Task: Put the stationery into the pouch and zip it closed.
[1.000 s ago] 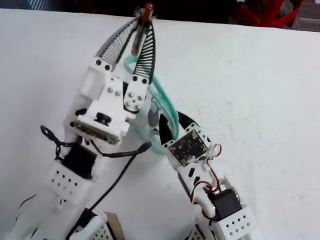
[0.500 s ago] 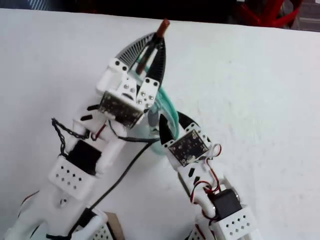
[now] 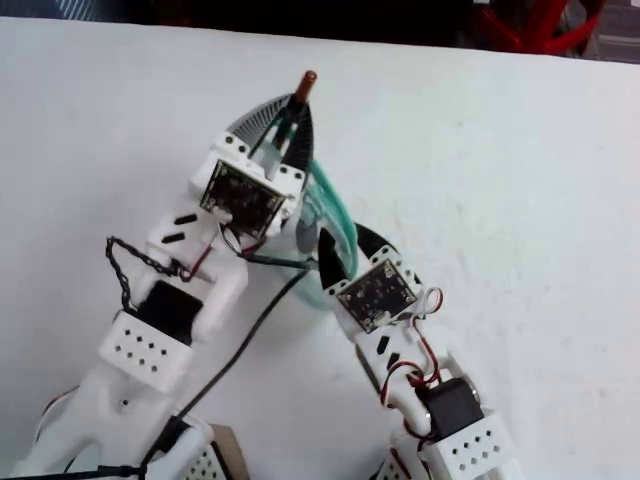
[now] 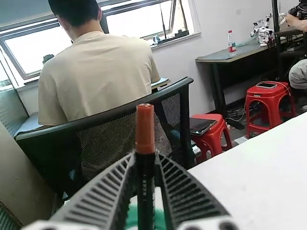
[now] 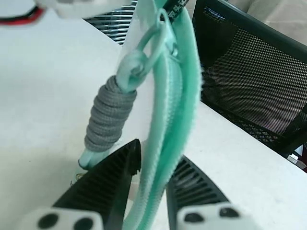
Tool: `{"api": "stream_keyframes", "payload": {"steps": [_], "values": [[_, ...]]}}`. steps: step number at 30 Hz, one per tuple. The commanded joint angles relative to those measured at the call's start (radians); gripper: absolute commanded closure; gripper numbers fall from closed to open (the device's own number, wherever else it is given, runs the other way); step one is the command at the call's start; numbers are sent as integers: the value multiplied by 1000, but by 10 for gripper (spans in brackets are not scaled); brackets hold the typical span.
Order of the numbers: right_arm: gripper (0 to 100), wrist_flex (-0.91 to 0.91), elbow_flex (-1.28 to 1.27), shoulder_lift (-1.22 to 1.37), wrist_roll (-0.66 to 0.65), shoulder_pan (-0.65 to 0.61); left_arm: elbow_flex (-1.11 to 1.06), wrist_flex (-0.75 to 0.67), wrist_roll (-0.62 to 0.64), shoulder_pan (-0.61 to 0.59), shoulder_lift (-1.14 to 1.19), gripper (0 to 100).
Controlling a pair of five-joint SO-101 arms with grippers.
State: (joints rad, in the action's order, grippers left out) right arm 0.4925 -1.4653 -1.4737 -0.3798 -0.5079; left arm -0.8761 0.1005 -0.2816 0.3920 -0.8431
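A dark pen with a reddish-brown cap [image 3: 303, 84] is clamped between the ribbed fingers of my left gripper [image 3: 289, 110], which is shut on it. The pen points away from the arm, its cap just past the fingertips, above the far end of the teal-green pouch [image 3: 334, 214]. In the left wrist view the pen [image 4: 145, 129] stands upright between my left gripper [image 4: 144, 163], with a bit of green pouch [image 4: 140, 216] below. My right gripper [image 3: 345, 247] is shut on the pouch's near end. The right wrist view has the zipper edge [image 5: 176, 91] pinched in my right gripper [image 5: 156, 154], beside a grey-wrapped zipper pull [image 5: 109, 116].
The white table [image 3: 520, 180] lies bare to the right and far left. Its far edge runs close behind the pen. A black cable [image 3: 240, 345] hangs between the two arms. Red stools [image 3: 530, 25] and a black mesh chair [image 4: 120, 139] stand beyond the table.
My left arm has drawn the pen back from the table's far edge toward the pouch, its wrist turning. The right arm and the pouch have held still.
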Motion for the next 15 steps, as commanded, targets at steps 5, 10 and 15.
{"api": "stream_keyframes", "payload": {"steps": [5,10,15], "values": [[978,-5,-31,8,-3,10,-49,3,11,-12,-211,972],[978,-19,-37,8,-3,28,-141,14,6,-15,-417,927],[978,-19,-40,7,-3,27,-144,144,31,18,-372,816]]}}
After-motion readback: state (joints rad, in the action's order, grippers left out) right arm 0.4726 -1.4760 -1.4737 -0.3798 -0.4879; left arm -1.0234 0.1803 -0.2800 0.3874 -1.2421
